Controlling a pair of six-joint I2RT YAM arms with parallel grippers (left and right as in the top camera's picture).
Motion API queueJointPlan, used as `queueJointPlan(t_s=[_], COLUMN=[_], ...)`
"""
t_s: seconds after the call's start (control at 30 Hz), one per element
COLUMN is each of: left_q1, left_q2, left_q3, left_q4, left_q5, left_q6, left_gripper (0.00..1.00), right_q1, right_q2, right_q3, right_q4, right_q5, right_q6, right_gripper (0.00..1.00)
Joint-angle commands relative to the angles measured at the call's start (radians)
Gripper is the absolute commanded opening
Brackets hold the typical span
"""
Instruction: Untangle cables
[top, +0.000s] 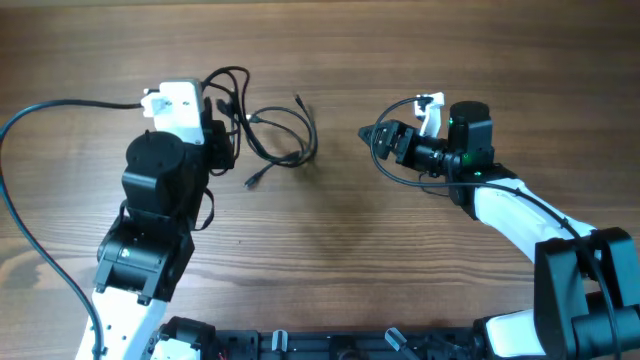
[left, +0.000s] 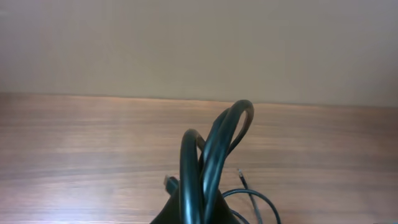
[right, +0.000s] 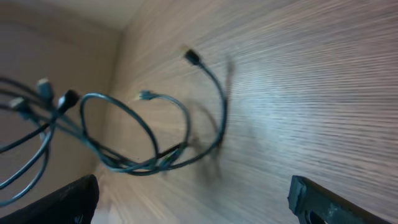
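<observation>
The thin black flexible cables (top: 283, 138) hang looped together above the brown wooden table (top: 400, 280), with one bundle clamped in the left gripper (top: 226, 128). The right gripper (top: 367, 133) is held wide and empty. Most of the untangling is judged undone.

Robot lab, wooden table (top: 330, 260), plain wall (left: 199, 43)

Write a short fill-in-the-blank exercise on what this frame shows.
1. The cables hang above a table made of ____.
2. The left end effector is shut on a loop of ____.
3. The right end effector is ____, gripping nothing.
Missing words: wood; cable; open.
</observation>
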Motion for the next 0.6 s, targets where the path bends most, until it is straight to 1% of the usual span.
queueJointPlan(t_s=[0.0, 0.1, 0.23, 0.27, 0.33, 0.47, 0.53, 0.57], left_q1=[0.008, 0.007, 0.007, 0.005, 0.003, 0.0, 0.0, 0.0], left_q2=[0.043, 0.093, 0.138, 0.146, 0.147, 0.147, 0.147, 0.147], left_q3=[0.016, 0.016, 0.016, 0.016, 0.016, 0.016, 0.016, 0.016], left_q4=[0.014, 0.033, 0.04, 0.04, 0.045, 0.068, 0.068, 0.068], left_q5=[0.076, 0.145, 0.152, 0.156, 0.19, 0.219, 0.22, 0.22], left_q6=[-0.107, -0.112, -0.141, -0.162, -0.189, -0.189, -0.189, -0.189], left_gripper=[0.04, 0.04, 0.04, 0.04, 0.04, 0.04, 0.04, 0.04], right_q1=[0.0, 0.047, 0.134, 0.167, 0.219, 0.285, 0.296, 0.296], right_q2=[-0.003, -0.003, -0.004, -0.003, -0.003, 0.004, 0.034, 0.047], right_q3=[-0.002, -0.002, -0.002, -0.002, -0.002, -0.002, -0.002, -0.002], right_q4=[0.006, 0.051, 0.154, 0.171, 0.168, 0.154, 0.156, 0.161], right_q5=[-0.089, -0.18, -0.278, -0.277, -0.233, -0.018, 0.031, 0.031], right_q6=[-0.051, -0.242, -0.463, -0.554, -0.732, -0.972, -1.072, -1.089], right_gripper=[1.0, 1.0, 1.0, 1.0, 0.99, 0.98, 0.91, 0.88])
